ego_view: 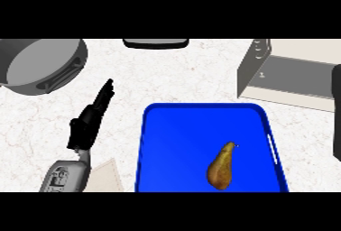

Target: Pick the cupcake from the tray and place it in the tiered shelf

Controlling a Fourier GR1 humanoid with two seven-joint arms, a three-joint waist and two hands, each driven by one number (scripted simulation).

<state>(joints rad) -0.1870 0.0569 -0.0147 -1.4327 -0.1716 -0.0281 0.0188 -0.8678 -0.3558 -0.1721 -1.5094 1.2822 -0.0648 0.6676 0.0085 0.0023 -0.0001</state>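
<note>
Pear on blue tray, stem up-right; left hand fingers straight, together.

The pot is cut off at the left edge, the tiered shelf (grey and cream) at the right, the tray below.

The left hand is matte black, slim and long, its fingers narrowing to a dark tip. Below it sits a grey forearm with a rounded casing, darker recessed panels and a thin pale wrist link.
</note>
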